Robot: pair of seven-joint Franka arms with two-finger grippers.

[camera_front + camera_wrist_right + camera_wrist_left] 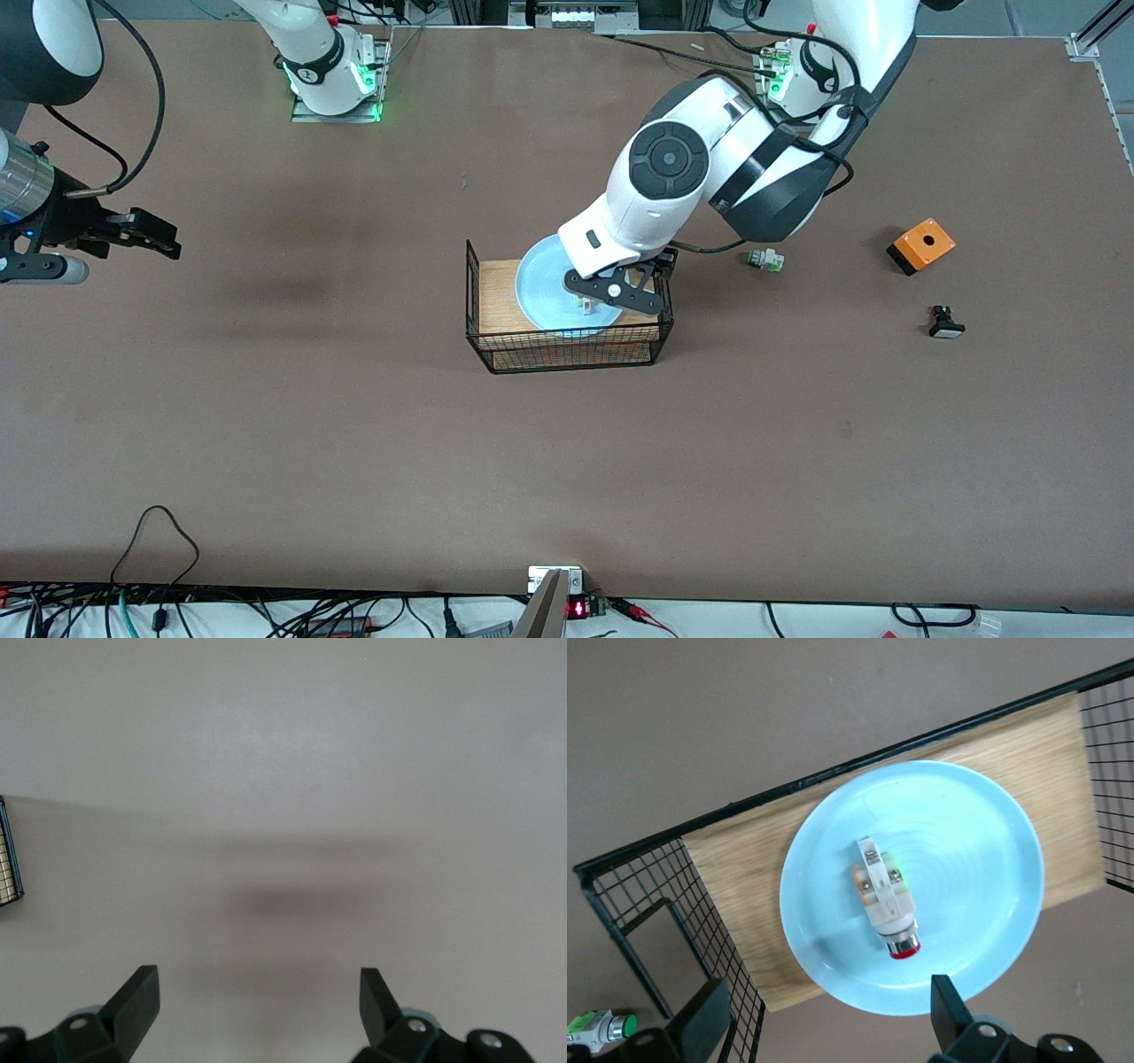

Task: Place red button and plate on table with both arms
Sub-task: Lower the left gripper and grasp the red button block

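Care is needed: left claw [819, 1019], spread open, is hovering over the small white red-capped button [884, 900] lying on the round light-blue plate [983, 859]; right claw [257, 1001], also open, is waiting over the brown desk [354, 443].

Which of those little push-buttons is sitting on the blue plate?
The red button, lying on its side on the plate inside the wire basket, under the open left gripper. The green-capped button and the black button lie on the table.

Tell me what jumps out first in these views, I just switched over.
The left gripper, open, hangs over the round light-blue plate lying on the wooden floor of the black wire basket mid-table. On that plate lies the small white red-capped button, on its side. The right gripper, open, waits over bare brown table toward the right arm's end.
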